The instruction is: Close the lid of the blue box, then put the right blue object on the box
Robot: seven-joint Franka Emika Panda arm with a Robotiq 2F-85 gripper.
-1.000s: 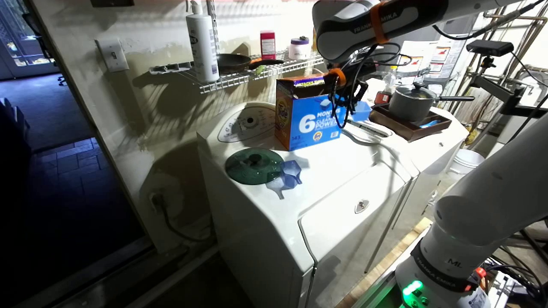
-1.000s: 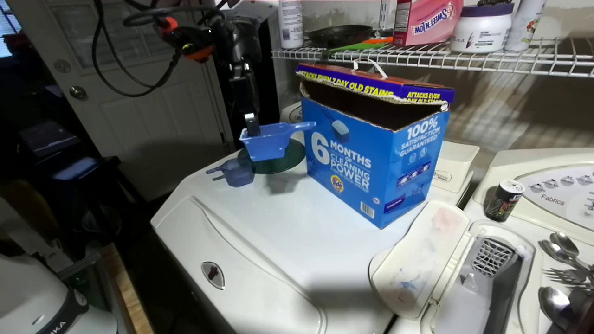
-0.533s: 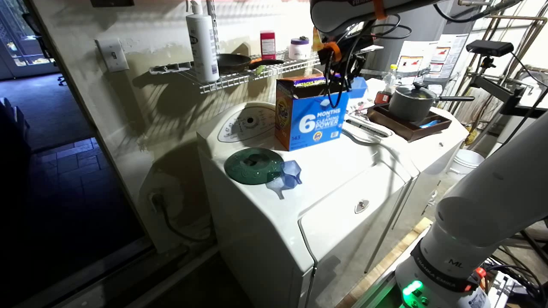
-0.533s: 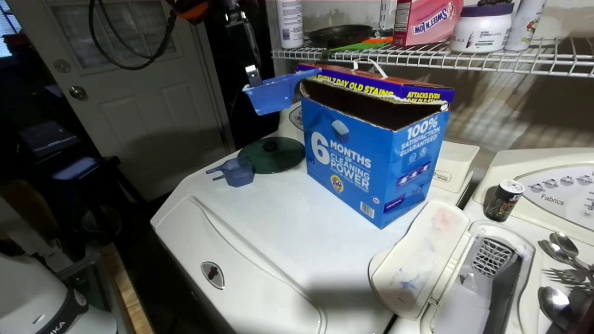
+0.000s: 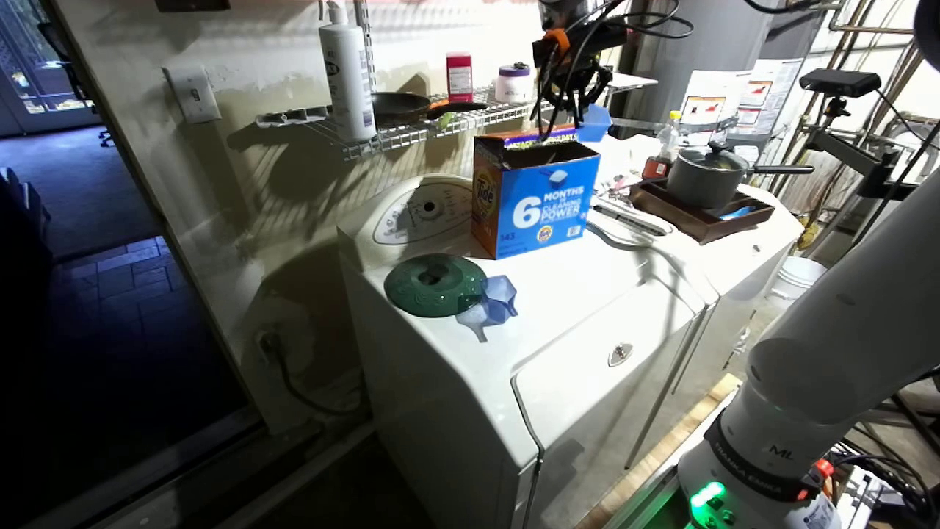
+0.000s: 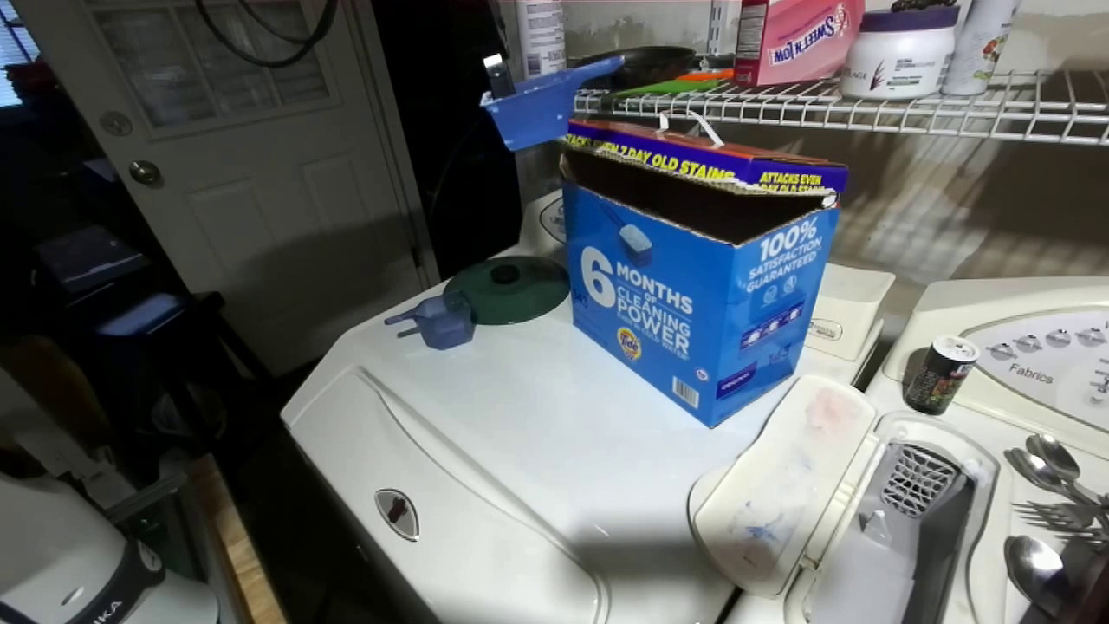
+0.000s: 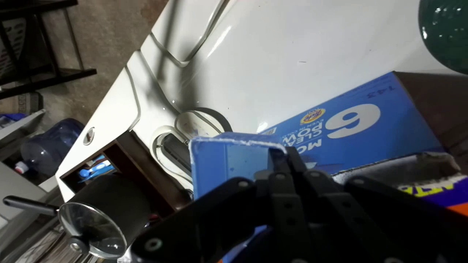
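Currently, the held blue scoop [image 6: 530, 108] is in midair, higher than the front rim of the blue box [image 6: 663, 299], pinched at its wall by the gripper [image 7: 285, 159], jaws pressed close together. Its distance from the box lid [image 6: 706, 158], which stands ajar, is hard to judge where they overlap. The wrist [image 5: 580, 37] points downward. Counting outward: one box; two scoops, the second scoop [image 6: 447, 325] lying on the white machine [image 6: 537, 399] just beside one round green lid [image 6: 511, 295]; one grey pot [image 5: 701, 181].
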